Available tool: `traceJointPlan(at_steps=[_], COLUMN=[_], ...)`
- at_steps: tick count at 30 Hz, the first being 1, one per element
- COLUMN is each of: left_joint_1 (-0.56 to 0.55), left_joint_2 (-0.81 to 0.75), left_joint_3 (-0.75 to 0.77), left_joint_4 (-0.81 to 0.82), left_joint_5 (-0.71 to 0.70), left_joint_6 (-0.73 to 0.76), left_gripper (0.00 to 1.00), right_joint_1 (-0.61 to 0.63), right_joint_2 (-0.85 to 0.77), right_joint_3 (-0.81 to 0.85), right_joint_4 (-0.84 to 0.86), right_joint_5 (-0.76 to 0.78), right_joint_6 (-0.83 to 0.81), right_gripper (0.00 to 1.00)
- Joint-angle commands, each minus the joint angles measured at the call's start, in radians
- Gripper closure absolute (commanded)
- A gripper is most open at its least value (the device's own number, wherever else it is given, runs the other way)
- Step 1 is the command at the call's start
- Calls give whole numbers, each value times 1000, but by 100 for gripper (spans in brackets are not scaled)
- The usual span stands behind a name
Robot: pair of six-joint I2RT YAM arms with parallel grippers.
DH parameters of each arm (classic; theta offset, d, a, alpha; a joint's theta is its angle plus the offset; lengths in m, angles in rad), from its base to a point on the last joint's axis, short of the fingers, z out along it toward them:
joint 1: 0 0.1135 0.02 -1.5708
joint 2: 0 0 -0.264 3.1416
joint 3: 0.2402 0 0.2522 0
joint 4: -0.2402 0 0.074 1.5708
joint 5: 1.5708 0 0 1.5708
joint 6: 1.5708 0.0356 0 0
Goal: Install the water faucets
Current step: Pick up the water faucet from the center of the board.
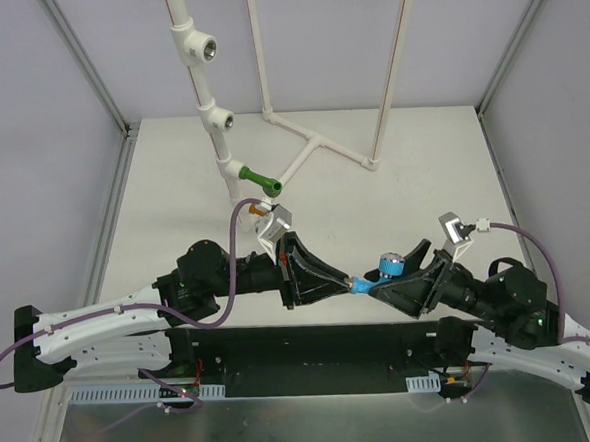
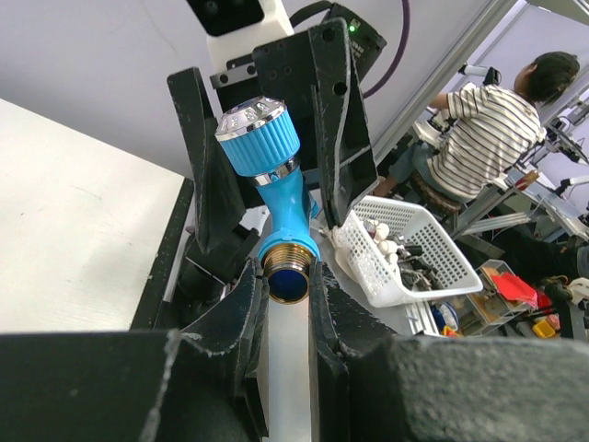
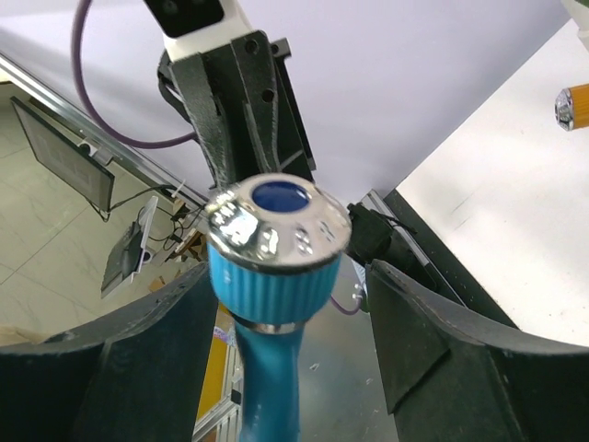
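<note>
- Left wrist view showed the left fingers (image 2: 241, 304) clamped together on the brass threaded end of the light blue faucet (image 2: 276, 198). The faucet was held in the air between the two arms, its ribbed knob pointing away toward the right arm.
- The right fingers (image 3: 138, 359) stood apart on either side of that knob. The right wrist view showed a gap on each side, so they gripped nothing.
- The step in hand looked like a pass of the blue faucet between the arms. To do it well, the right fingers probably needed to close squarely on the ribbed knob or the body below it. The left fingers should let go only once that hold was firm.
- The thread would have to be bare to enter a fitting, so the final hold should be well clear of the brass end.
- Only the top external view showed the goal. The white pipe stand (image 1: 198, 82) rose at the far side of the worktop (image 1: 413, 189), with the green faucet (image 1: 262, 177) already seated in its second-lowest tee. Two upper tees stood empty.
- The orange faucet (image 1: 264, 210) sat in the stand's lowest tee, just beyond the left arm. The right wrist view caught only its end, and the left wrist view missed it.
</note>
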Motion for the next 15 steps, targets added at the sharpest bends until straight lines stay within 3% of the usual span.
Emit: traceJointPlan(at_steps=[1, 15], left_joint_1=[3, 3], left_joint_2=[-13, 7], left_joint_3=[17, 23], left_joint_4=[53, 73], left_joint_5=[38, 36], left_joint_6=[-14, -17], left_gripper=[100, 100], right_joint_1=[2, 4], right_joint_2=[3, 81], right_joint_3=[65, 66], right_joint_4=[29, 102], right_joint_5=[-1, -42], right_joint_6=[-30, -21], right_gripper=[29, 30])
